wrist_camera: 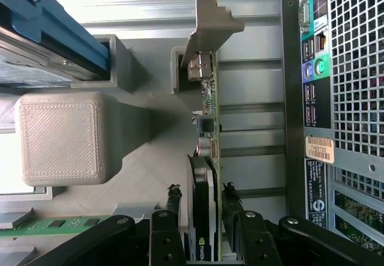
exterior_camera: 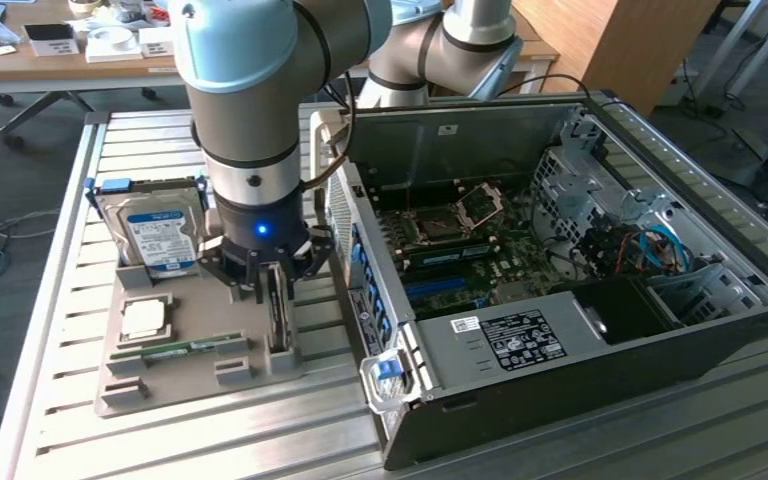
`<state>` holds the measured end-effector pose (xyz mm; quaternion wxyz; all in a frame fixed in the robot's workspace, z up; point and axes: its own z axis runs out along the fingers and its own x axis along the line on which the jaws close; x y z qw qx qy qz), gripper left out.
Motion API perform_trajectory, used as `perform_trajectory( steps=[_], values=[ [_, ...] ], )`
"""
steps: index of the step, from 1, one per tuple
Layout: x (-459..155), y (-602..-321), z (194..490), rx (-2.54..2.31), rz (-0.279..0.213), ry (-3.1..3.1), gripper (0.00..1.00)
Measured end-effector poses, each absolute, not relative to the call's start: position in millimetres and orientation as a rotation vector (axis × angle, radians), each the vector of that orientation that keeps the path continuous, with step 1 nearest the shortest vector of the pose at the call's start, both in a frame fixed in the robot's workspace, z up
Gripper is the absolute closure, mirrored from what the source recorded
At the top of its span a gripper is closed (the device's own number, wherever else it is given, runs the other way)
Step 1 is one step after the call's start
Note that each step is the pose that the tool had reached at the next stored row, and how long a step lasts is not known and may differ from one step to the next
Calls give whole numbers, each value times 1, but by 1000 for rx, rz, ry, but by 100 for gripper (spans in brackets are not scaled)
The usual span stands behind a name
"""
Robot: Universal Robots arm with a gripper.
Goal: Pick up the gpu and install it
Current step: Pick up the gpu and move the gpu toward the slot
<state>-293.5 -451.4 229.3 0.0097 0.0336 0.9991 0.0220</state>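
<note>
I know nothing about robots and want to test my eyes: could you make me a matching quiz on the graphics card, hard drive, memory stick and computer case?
Things:
1. gpu
2. hard drive
3. memory stick
4. computer case

States:
A. standing on edge in slots on the grey tray
B. side open, motherboard showing
C. on edge, straddled by the gripper
D. standing in a blue frame

Pairs: 1-C, 2-D, 3-A, 4-B

Hard drive (exterior_camera: 160, 238), open computer case (exterior_camera: 704, 345)
</note>
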Motion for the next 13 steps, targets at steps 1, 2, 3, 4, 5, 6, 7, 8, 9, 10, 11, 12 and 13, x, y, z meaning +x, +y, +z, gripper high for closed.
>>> perform_trajectory(
  steps=[1, 2, 3, 4, 5, 6, 7, 8, 9, 10, 11, 12, 13],
  values=[
    [-293, -451, 229, 105, 69, 3120, 58],
    [-293, -451, 229, 105, 69, 3120, 58],
    [-293, -451, 229, 105, 69, 3120, 58],
    [-293, -451, 229, 105, 69, 3120, 58],
    [-293, -451, 229, 105, 69, 3120, 58],
    [-293, -451, 229, 105, 69, 3120, 58],
    [-293, -451, 229, 105, 69, 3120, 58],
    [-293, -451, 229, 105, 69, 3120, 58],
    [-293, -451, 229, 105, 69, 3120, 58],
    [-293, -451, 229, 105, 69, 3120, 58],
    [-293, -451, 229, 105, 69, 3120, 58],
    [-293, -451, 229, 105, 69, 3120, 58],
    [-293, -451, 229, 105, 69, 3120, 58]
  ],
)
